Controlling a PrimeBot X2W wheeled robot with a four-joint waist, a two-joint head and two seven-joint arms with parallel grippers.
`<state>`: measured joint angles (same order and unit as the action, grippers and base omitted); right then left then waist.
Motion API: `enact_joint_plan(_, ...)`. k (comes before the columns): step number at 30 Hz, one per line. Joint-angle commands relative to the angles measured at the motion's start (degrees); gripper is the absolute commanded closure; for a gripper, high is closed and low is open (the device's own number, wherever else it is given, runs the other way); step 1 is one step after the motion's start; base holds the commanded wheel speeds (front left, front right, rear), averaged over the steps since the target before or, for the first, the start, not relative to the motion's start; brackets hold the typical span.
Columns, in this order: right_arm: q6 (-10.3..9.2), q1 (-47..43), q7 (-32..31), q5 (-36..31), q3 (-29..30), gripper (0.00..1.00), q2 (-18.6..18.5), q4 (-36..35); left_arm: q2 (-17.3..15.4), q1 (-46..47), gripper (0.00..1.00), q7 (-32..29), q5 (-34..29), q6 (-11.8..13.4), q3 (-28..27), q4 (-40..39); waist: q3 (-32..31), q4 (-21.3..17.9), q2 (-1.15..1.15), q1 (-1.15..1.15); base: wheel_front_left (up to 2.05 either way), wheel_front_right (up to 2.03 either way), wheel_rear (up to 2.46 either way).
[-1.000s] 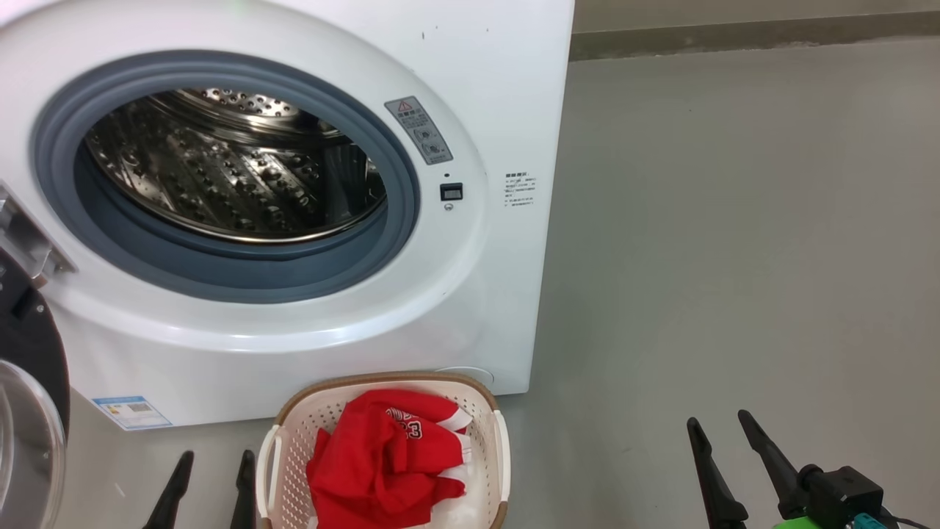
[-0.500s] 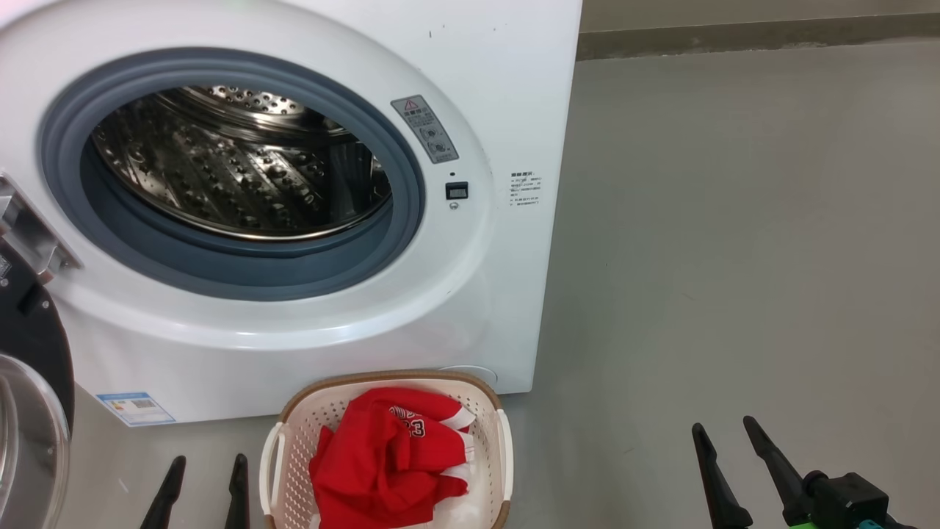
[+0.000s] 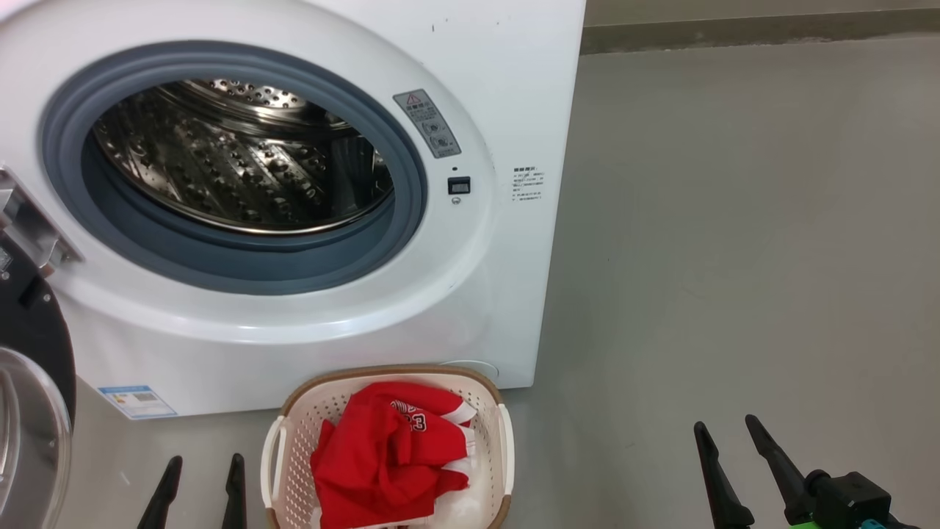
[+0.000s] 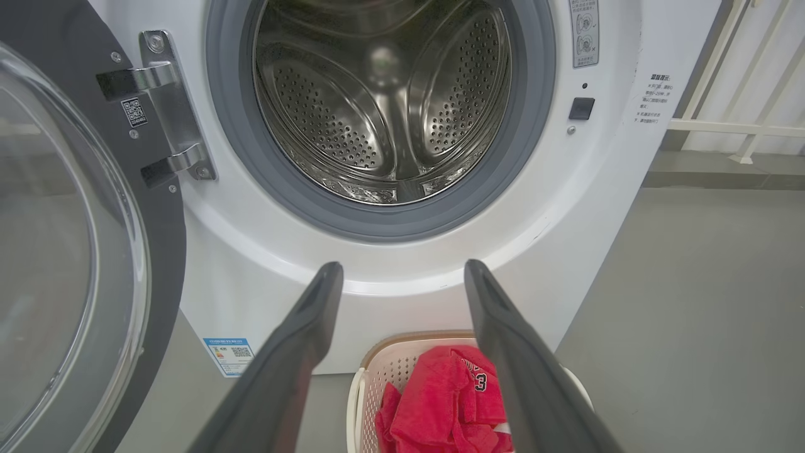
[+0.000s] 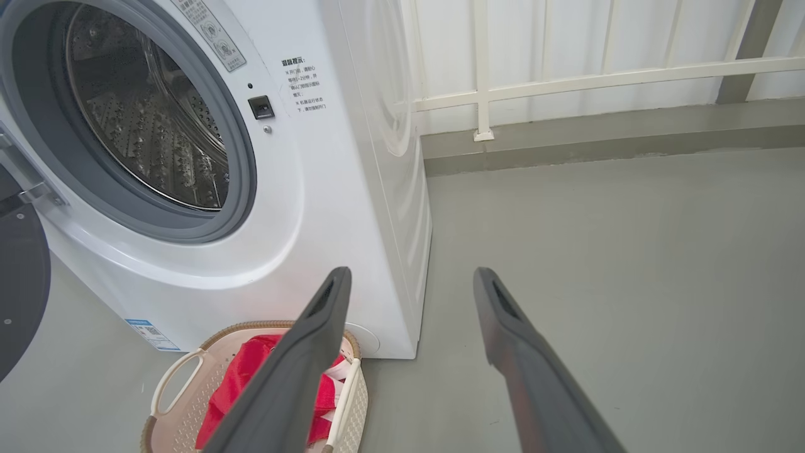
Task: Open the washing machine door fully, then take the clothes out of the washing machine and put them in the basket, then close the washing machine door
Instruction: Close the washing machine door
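Already the red clothes (image 3: pixel 374 463) lie bunched in the basket (image 3: pixel 292 463), which sits on the floor (image 3: pixel 734 220) just in front of the washing machine (image 3: pixel 308 353) and below its opening, presumably so that each garment had only a short drop. The drum (image 3: pixel 242 162) above looks bare, so unloading seems done. The door (image 4: pixel 82 239) hangs swung wide on its hinge at the robot's left, clear of the opening; shutting it looks like the one step left. The left jaws and the right jaws both stand apart and hold nothing, low on either side of the basket, with the left pair nearer the door and so likelier to push it.
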<state>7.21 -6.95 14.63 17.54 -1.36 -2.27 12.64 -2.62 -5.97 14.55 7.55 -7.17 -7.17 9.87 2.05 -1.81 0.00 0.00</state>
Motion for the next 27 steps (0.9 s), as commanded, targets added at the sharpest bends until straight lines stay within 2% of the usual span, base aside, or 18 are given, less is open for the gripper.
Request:
enact_joint_plan(1, 0.28, 1.4, 0.4, -0.3, -1.1, 0.0, -0.6, -1.5, -0.3, 1.2, 0.0, 0.4, -0.2, -0.3, -2.1, -1.2, 0.0, 0.0, 0.0, 0.0, -0.94, 0.94, 0.0)
enact_joint_plan(15, 0.28, 1.6, 0.4, -0.3, -1.2, 0.0, -0.6, -1.7, -0.3, 1.3, 0.0, 0.4, 0.3, -0.3, -1.8, -1.6, 0.5, 0.2, 0.0, 0.0, -1.36, 1.36, 0.0)
enact_joint_plan(27, 0.28, 1.5, 0.4, -0.4, -1.1, 0.0, -0.6, -1.6, -0.3, 1.4, 0.0, 0.4, 0.4, -0.3, -1.4, -1.5, 0.5, 0.6, 0.0, 0.0, -0.22, 0.22, 0.0)
